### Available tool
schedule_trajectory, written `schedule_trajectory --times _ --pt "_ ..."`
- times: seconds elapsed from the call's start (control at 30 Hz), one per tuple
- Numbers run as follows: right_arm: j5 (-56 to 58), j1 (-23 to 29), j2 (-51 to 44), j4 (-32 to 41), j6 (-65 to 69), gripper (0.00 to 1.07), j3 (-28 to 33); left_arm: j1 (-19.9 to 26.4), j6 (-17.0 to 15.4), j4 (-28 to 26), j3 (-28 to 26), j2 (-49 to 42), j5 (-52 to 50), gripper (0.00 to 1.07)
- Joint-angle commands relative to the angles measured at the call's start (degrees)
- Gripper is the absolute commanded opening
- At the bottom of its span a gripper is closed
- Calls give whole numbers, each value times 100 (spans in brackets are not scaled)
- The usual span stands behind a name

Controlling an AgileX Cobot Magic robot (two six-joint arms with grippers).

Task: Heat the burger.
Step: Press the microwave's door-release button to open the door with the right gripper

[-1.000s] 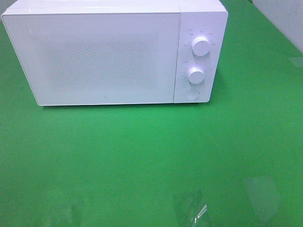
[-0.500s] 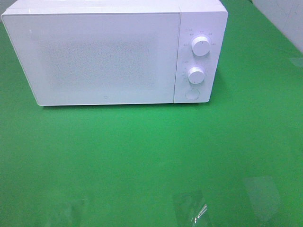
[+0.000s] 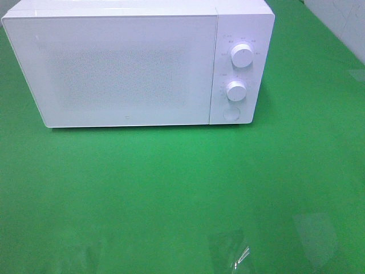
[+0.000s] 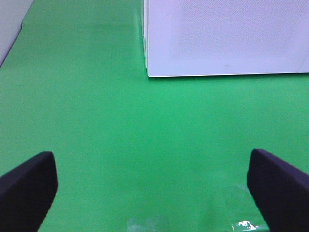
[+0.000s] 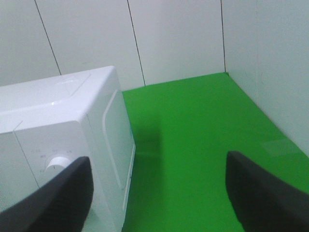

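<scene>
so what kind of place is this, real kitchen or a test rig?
Likely a staged test bench, not a kitchen: a lone white microwave sits on a bright green tabletop, boxed in by plain white panel walls.

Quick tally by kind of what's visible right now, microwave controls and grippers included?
Microwave: 1
Knobs: 2
Round button: 1
Grippers: 2, left gripper and right gripper, both open
Burger: 0 in view
Total: 6
</scene>
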Motion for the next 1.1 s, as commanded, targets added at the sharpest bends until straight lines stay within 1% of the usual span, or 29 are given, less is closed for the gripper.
schedule_trajectory --times 0.03,0.07,0.1,0.13,0.17,0.27,0.33,0.37,0.4,0.5,0.53,0.57,0.6,0.63,0.67,0.7,0.73,0.77,0.8,0.83,0.87,0.9,0.93,0.97,1.0,1.03,1.07,1.1 --pt "-940 -17 361 0 115 73 206 -23 -17 -17 17 -40 -29 101" --pt "-940 -17 361 0 115 73 206 -23 -17 -17 17 -40 -29 101" --pt "-1392 -17 521 0 149 73 327 -23 -17 -17 17 -40 -29 101" --pt "-1392 -17 521 0 149 73 327 -23 -17 -17 17 -40 -29 101" --pt "-1748 -17 722 0 315 73 430 -23 -17 -17 17 -40 -29 101" --pt "-1874 -17 825 0 430 72 458 -23 -17 -17 17 -40 -29 101" --pt "-2194 -17 1289 -6 894 67 504 -23 -17 -17 17 -40 -29 101" --pt "-2194 -17 1289 -6 894 67 504 -23 -17 -17 17 -40 -29 101" --pt "-2315 -17 1587 -34 1192 63 504 -23 -17 -17 17 -40 -29 101" --pt "-2401 -17 1736 -80 1432 60 504 -23 -17 -17 17 -40 -29 101" --pt "-2498 -17 2000 -183 1828 54 504 -23 -17 -17 17 -40 -29 101" --pt "-2498 -17 2000 -183 1828 54 504 -23 -17 -17 17 -40 -29 101" --pt "-2601 -17 2263 -332 2303 47 504 -23 -17 -17 17 -40 -29 101" --pt "-2601 -17 2263 -332 2303 47 504 -23 -17 -17 17 -40 -29 101" --pt "-2653 -17 2469 -481 2693 41 504 -23 -17 -17 17 -40 -29 101" --pt "-2653 -17 2469 -481 2693 41 504 -23 -17 -17 17 -40 -29 101" --pt "-2722 -11 2676 -481 3140 32 504 -23 -17 -17 17 -40 -29 101" --pt "-2767 120 2830 -481 3443 23 504 -23 -17 -17 17 -40 -29 101" --pt "-2767 120 2830 -481 3443 23 504 -23 -17 -17 17 -40 -29 101" --pt "-2922 361 2997 -395 3547 17 504 -23 -17 -17 17 -40 -29 101" --pt "-2922 361 2997 -395 3547 17 504 -23 -17 -17 17 -40 -29 101" --pt "-3163 676 3203 -218 3558 11 504 -23 -17 -17 17 -40 -29 101" --pt "-3163 676 3203 -218 3558 11 504 -23 -17 -17 17 -40 -29 101" --pt "-3449 991 3421 132 3587 6 504 -23 -17 -17 17 -40 -29 101" --pt "-3449 991 3421 132 3587 6 504 -23 -17 -17 17 -40 -29 101" --pt "-3713 1306 3696 493 3724 2 498 -23 -17 -17 17 -40 -29 101" --pt "-3713 1306 3696 493 3724 2 498 -23 -17 -17 17 -40 -29 101" --pt "-3965 1667 3948 848 3925 0 498 -23 -17 -17 17 -40 -29 101"
